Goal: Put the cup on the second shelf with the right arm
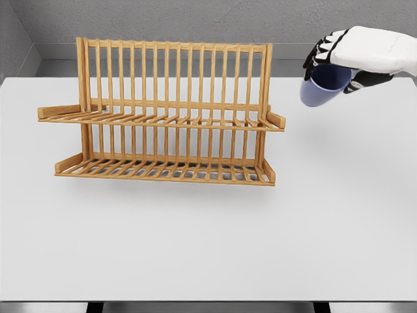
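Wooden rack on counter, shelves bare. Blue cup tilted, airborne right of rack, my right fingers clamped round it.

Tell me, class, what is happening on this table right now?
The robot's right hand is gripping a blue cup, holding it in the air, tilted, to the right of a two-shelf wooden rack on the white table. Both shelves hold nothing yet. The left arm is not visible.

Rack on the table, cup up high
The rack stands on the table; the cup hangs in the right hand, right of it.
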